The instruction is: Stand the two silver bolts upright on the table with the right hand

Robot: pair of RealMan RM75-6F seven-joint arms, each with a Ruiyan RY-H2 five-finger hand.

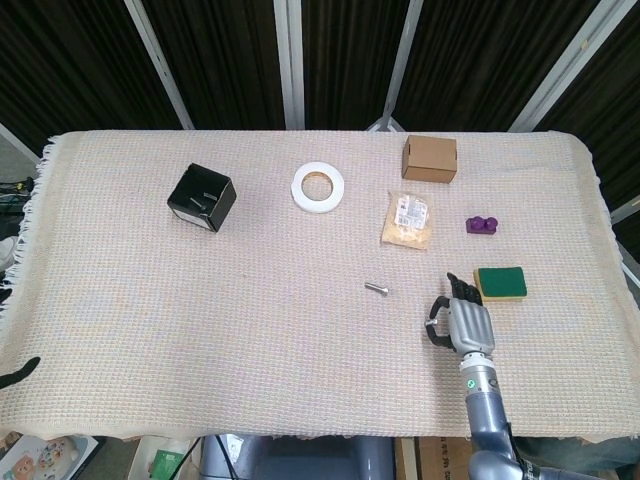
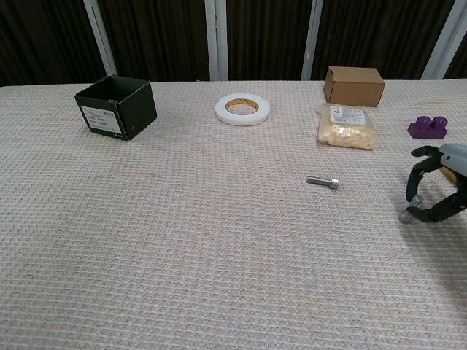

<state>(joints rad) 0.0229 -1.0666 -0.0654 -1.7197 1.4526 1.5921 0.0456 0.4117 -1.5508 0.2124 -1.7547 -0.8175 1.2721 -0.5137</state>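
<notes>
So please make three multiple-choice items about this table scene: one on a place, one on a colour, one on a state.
1. Where does the tape roll lie?
A. between the black box and the cardboard box
B. on the sponge
C. inside the black box

2. What colour is the small block near the table's right edge?
A. red
B. purple
C. white

3. How is the bolt in the middle of the table?
A. standing upright
B. lying on its side
C. held by the right hand

Answers:
1. A, the white roll lies on the cloth between the two boxes.
2. B, both views show it purple.
3. B, it lies flat on the cloth, apart from the right hand.
</notes>
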